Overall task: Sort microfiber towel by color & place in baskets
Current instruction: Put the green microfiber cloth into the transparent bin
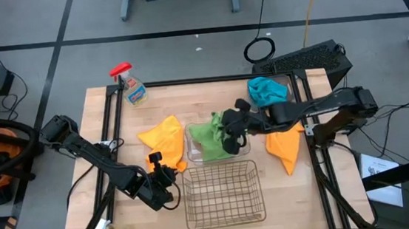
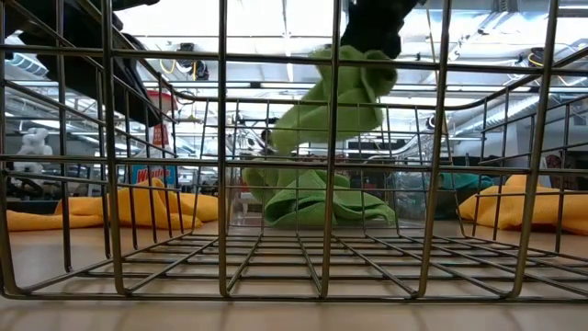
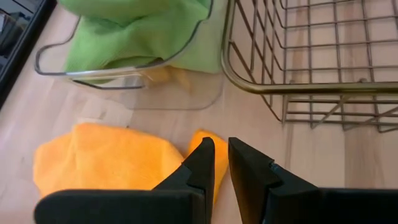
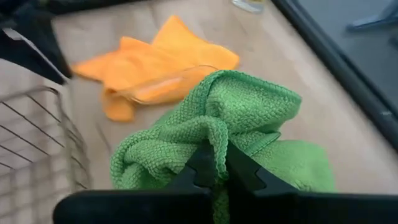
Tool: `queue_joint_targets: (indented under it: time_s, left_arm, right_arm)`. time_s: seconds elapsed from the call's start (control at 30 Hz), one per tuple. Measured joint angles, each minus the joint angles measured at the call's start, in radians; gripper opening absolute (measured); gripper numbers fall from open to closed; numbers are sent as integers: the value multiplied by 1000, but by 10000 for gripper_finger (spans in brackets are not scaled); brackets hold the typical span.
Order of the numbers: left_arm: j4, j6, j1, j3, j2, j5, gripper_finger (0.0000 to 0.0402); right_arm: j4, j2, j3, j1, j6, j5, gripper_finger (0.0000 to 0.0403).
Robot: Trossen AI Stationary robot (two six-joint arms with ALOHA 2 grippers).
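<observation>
Pale wood covers the table [image 1: 203, 100], framed by black rails, with grey floor all round it. We see our right gripper [image 1: 230, 136] over the clear basket [image 1: 192, 157] at the table's middle, its fingers clamped on a green towel [image 4: 249, 112] that hangs bunched from them. From table height that towel [image 2: 335, 101] dangles above a second green towel [image 2: 312, 202] already lying in the clear basket. In the right wrist view the cloth folds over the fingertips and hides most of the basket below.

Our left gripper [image 1: 158, 163] sits low near the table's front, beside the wire basket [image 1: 224, 216] and just off the edge of an orange towel [image 1: 163, 136]. Its fingers [image 3: 202, 168] stand close together with only a slim gap, gripping nothing, right over the near corner of that orange towel [image 3: 106, 158]; we cannot tell if they touch it. The wire basket [image 3: 298, 56] holds no cloth that we can see.

A second orange towel [image 1: 285, 146] lies on the table's right side, under the right arm. A teal towel [image 1: 265, 90] sits in the basket [image 1: 288, 91] at the far right corner, though we cannot tell that basket's tint. A spray bottle [image 1: 131, 85] with a red trigger stands at the far left.
</observation>
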Motion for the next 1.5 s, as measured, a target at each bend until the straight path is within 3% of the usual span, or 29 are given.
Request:
queue_joint_targets:
  time_s: [0.23, 0.53, 0.77, 1.0, 1.2, 1.5]
  left_arm:
    - [-1, 0, 0, 0, 0, -11, 54]
    - [3, -1, 0, 0, 0, -18, 54]
    - [3, -5, 0, 0, 0, -17, 54]
    - [-12, -26, 0, 0, 0, -17, 54]
    - [-52, -26, 2, 0, -46, -18, 54]
    - [-34, 47, 68, 0, -152, -56, 54]
  right_arm:
    - [134, 0, -128, -17, 96, -33, 5]
    - [315, 0, -279, -24, 241, 41, 7]
    - [310, 0, -283, -24, 385, 46, 37]
    - [313, 0, -283, -23, 385, 39, 71]
    - [313, 0, -283, -23, 385, 34, 77]
    - [288, -1, -250, -23, 458, -63, 75]
